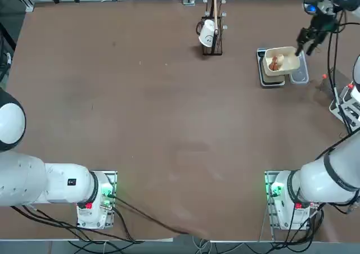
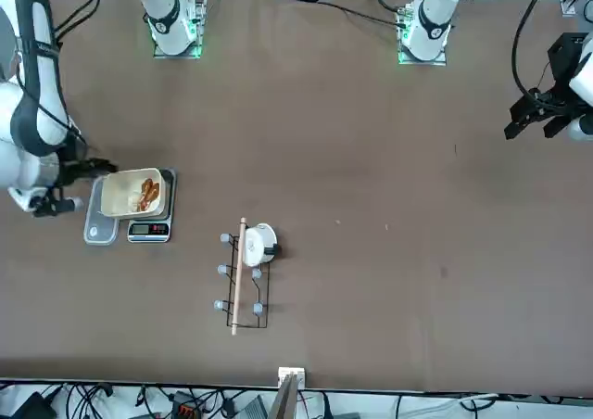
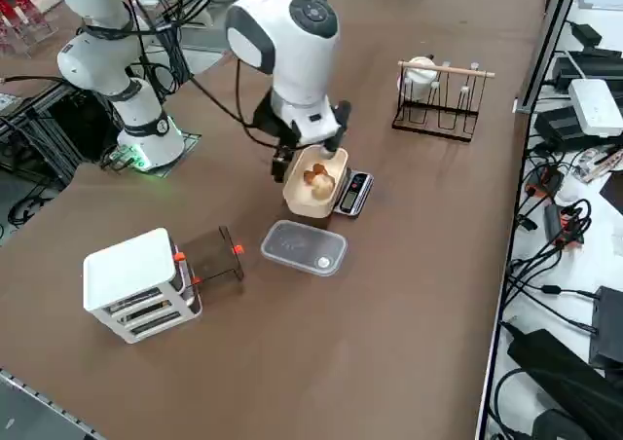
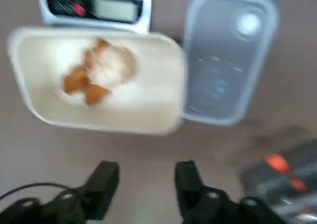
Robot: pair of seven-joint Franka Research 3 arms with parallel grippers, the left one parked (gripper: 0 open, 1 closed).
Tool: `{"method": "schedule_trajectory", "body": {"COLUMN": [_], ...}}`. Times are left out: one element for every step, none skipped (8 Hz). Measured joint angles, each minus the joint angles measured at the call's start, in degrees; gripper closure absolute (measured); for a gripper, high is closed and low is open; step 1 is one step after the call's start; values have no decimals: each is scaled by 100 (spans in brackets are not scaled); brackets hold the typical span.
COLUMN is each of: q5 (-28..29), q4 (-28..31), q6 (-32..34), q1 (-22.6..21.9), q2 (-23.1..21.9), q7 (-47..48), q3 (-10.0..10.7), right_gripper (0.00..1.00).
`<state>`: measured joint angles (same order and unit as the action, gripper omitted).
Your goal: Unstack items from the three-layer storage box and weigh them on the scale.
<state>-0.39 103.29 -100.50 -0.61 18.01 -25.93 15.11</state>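
Taking the scale [image 3: 352, 193] as landmark: it sits toward the table's [image 1: 140, 125] far right part, with the table edge not far beyond it on the robot's right and wide bare tabletop stretching away to its left and toward the arm bases. One cream tub [image 4: 99, 80] rests on the scale, covering most of its platform and leaving the display end showing; inside lie two items, a brown lumpy piece [image 4: 79, 83] and a pale roundish piece [image 4: 111, 65], touching. One clear plastic tray [image 3: 304, 247] lies just beside the scale, holding nothing. The three-layer storage box [image 3: 136, 284] stands well apart from the scale, past the tray. One dark stand with a white cup [image 1: 209, 35] sits left of the scale. The right gripper [image 4: 146, 187] hovers just beside the tub, fingers apart, gripping nothing.
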Motion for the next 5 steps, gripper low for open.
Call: {"method": "schedule_trajectory", "body": {"q5": [-663, -1068, -1161, -1176, -1181], "q4": [10, 42, 173, 463, 820], "q6": [33, 11, -144, -568, -1130], "q1": [68, 173, 262, 291, 286], "q2": [-37, -34, -20, 13, 75], "q7": [-708, -1391, -1914, -2248, -2421], "q3": [130, 176, 180, 181, 174], "right_gripper": [62, 81, 98, 98, 98]}}
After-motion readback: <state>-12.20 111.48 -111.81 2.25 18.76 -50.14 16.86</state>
